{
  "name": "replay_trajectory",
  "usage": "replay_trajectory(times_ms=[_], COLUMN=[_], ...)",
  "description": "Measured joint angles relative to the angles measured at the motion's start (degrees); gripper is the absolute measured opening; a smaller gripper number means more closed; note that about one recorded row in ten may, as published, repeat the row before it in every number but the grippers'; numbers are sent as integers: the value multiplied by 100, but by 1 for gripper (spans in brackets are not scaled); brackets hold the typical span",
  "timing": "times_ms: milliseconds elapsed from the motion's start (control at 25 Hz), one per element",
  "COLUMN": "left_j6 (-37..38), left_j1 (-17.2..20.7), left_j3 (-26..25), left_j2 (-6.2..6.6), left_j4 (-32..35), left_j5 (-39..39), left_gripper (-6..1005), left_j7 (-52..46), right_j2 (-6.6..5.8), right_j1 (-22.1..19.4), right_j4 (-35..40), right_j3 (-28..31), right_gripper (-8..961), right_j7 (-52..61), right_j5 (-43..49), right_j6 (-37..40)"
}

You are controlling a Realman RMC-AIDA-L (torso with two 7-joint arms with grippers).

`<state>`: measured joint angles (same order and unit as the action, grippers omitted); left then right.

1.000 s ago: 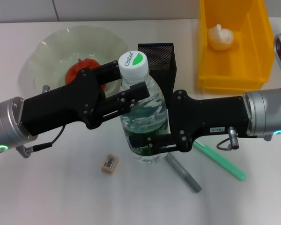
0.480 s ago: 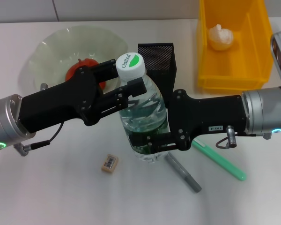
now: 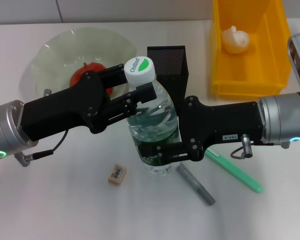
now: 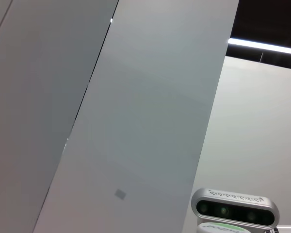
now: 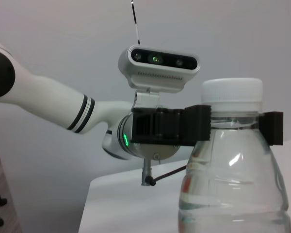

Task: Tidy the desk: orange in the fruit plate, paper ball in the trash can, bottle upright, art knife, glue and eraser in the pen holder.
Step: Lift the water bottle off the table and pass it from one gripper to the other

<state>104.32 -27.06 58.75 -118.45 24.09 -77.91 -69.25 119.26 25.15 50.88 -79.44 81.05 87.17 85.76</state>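
The bottle (image 3: 152, 117) is held upright in the air over the middle of the desk (image 3: 65, 210), white cap (image 3: 139, 70) on top. My left gripper (image 3: 135, 87) is shut on its neck just under the cap, as the right wrist view shows (image 5: 235, 127). My right gripper (image 3: 157, 147) is shut on its lower body at the green label. The orange (image 3: 85, 72) lies in the fruit plate (image 3: 55, 60). The paper ball (image 3: 235, 39) sits in the trash can (image 3: 270, 80). The eraser (image 3: 117, 174) lies on the desk. The pen holder (image 3: 167, 62) stands just behind the bottle.
A slim grey stick (image 3: 196, 184) and a slim green one (image 3: 235, 172) lie on the desk under my right arm; which is the art knife and which the glue I cannot tell. The left wrist view shows a wall, my right arm's wrist camera and the top of the bottle's cap.
The bottle's top and my left gripper have shifted slightly to the left over the last second. Both grippers keep their hold.
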Motion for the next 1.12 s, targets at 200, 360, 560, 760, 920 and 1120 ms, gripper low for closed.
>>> replay_trajectory(times_ms=[200,360,560,760,920,1120], left_j6=[-22,-28,-27,-15,-11,-25], left_j1=[14,23,30,51,53,20], left_j3=[9,13,6,12,14,15], left_j2=[5,6,6,12,10,7], left_j4=[82,115,115,114,114,144], left_j5=[-31,-56,-57,-65,-63,-74], left_gripper=[489,478,461,450,451,451], left_j7=[-150,-213,-215,-191,-176,-205], right_j2=[-3,-6,-8,-8,-9,-9], right_j1=[79,103,104,117,122,125], right_j4=[29,29,28,30,37,43], right_j3=[32,38,51,51,51,52], right_gripper=[711,711,710,710,710,710], right_j7=[171,200,202,203,204,207], right_j5=[282,322,322,323,323,323], right_j6=[24,23,33,39,38,36])
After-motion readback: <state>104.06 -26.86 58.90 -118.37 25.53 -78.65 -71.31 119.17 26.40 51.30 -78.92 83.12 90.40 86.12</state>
